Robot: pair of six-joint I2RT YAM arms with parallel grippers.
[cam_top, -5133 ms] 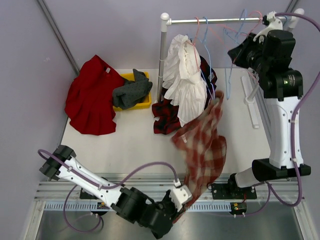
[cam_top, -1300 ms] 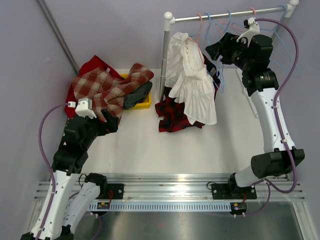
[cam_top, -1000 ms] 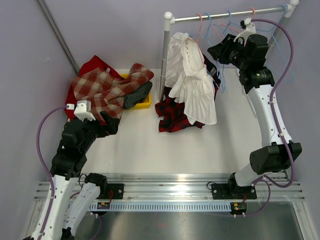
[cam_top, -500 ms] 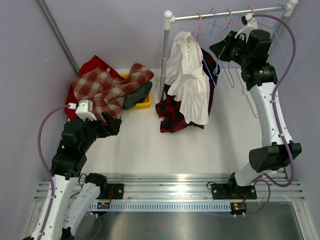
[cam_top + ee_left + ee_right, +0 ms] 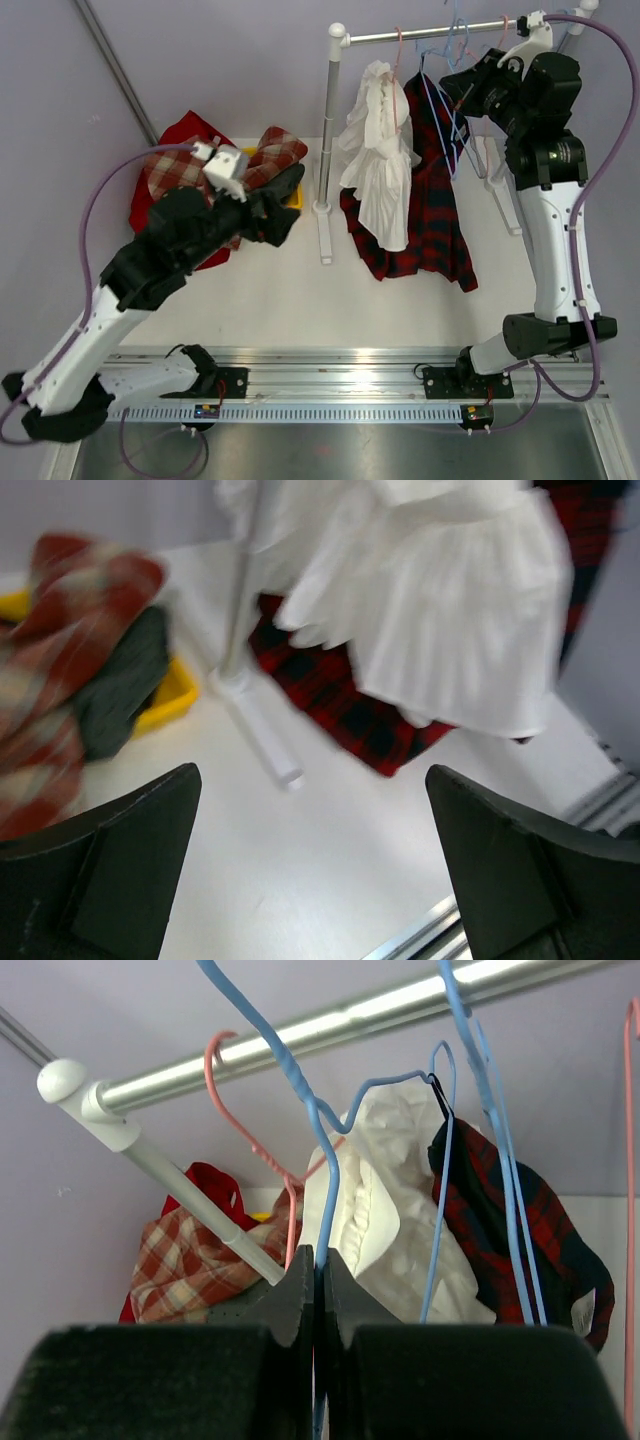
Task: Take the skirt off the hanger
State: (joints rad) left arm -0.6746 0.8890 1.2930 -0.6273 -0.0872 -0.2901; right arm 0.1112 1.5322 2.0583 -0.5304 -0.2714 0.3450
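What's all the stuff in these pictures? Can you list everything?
rail: one, silver, up high on a white post
hangers: several, blue and pink, on the rail
white garment: one, white, hanging from the rail
dark checked garment: one, red and black, hanging beside the white one
red cloth: one, red, far left of the table
light checked cloth: one, red and cream, on the left pile
grey cloth: one, dark grey, in the bin
bin: one, yellow, left of the post
table: one, white, under everything
left tool: one, black, open above the table
right tool: one, black, shut on a blue hanger
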